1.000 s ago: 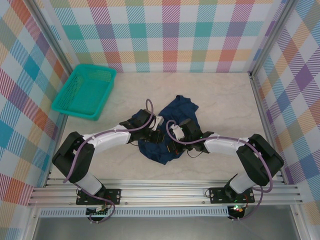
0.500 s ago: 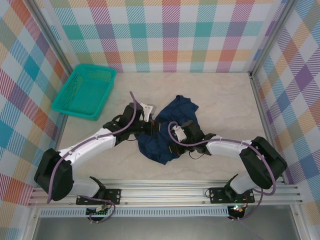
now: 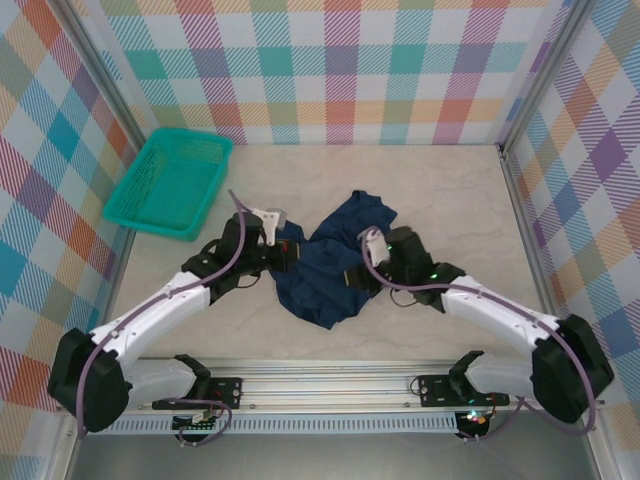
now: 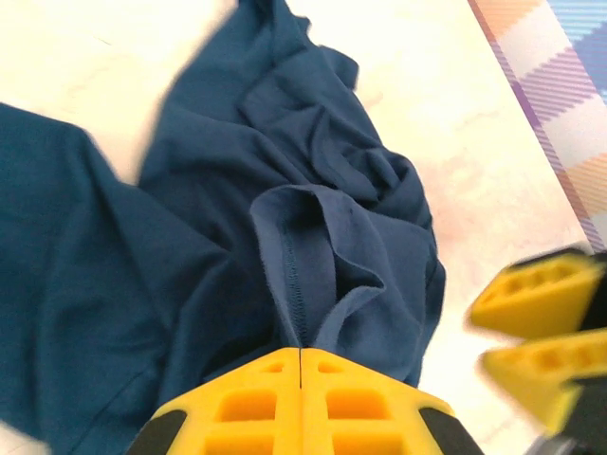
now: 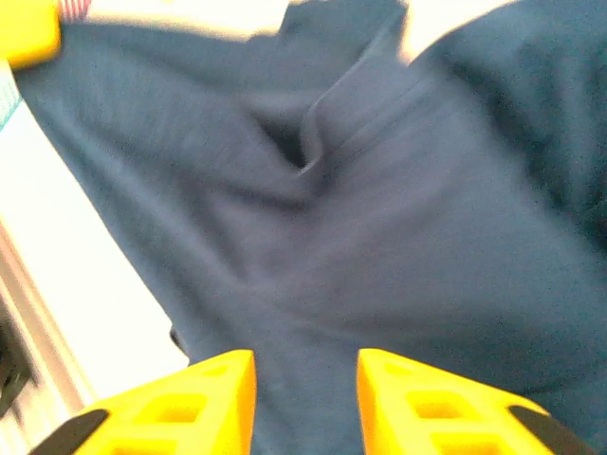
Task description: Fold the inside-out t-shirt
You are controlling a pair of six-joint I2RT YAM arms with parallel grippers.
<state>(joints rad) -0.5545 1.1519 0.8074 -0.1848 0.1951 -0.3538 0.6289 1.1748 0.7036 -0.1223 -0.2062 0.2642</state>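
Note:
The inside-out t-shirt (image 3: 340, 262) lies crumpled in a dark navy heap at the table's middle. My left gripper (image 3: 290, 252) is at its left edge, shut on a stitched fold of the t-shirt (image 4: 294, 265); the cloth runs into the closed yellow fingertips (image 4: 248, 403) of the left gripper (image 4: 301, 353). My right gripper (image 3: 358, 274) is over the heap's right side. In the right wrist view the right gripper (image 5: 305, 365) stands open, with the t-shirt (image 5: 379, 218) lying below the gap and nothing pinched. Its yellow fingers (image 4: 536, 322) show blurred at the right of the left wrist view.
A teal mesh basket (image 3: 170, 182) stands at the back left, near the left wall. Checked walls close the table on three sides, and a metal rail (image 3: 330, 385) runs along the near edge. Bare tabletop (image 3: 450, 195) lies right of and behind the shirt.
My right gripper has opened, let go of the cloth and drawn back to the right. My left gripper has shut on the fold and shifted slightly left, rising higher.

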